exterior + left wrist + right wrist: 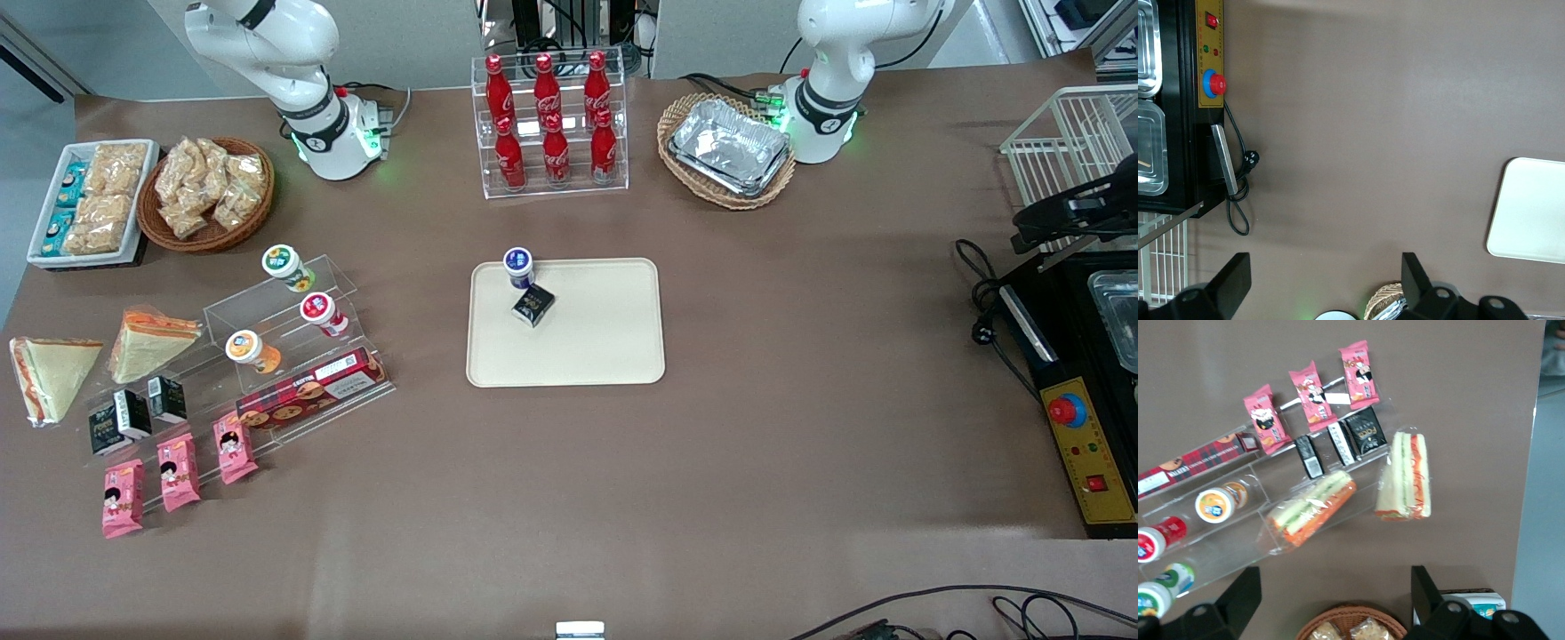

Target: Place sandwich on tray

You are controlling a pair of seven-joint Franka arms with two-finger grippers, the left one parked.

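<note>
**Sandwich on the desk, tray partly occupied**

While the tool (pixel 1331 603) is held above the snack display with its fingers (pixel 1238 593) spread wide and nothing between them, the sandwich (pixel 49 373) is seen lying flat on the desk (pixel 800 427) at the working arm's end. Its long axis runs toward the front camera, its red-orange filling edge turned outward from the desk. A second wedge (pixel 149 342) with a broad orange side is leaned just beside it. Coca-Cola script is read on the red bottles (pixel 551 120); writing on the biscuit box (pixel 311 391) cannot be made out. On the tray (pixel 605 347), mid-desk and close together, a blue-lidded cup (pixel 518 265) and a black carton (pixel 532 305) are found.
</note>
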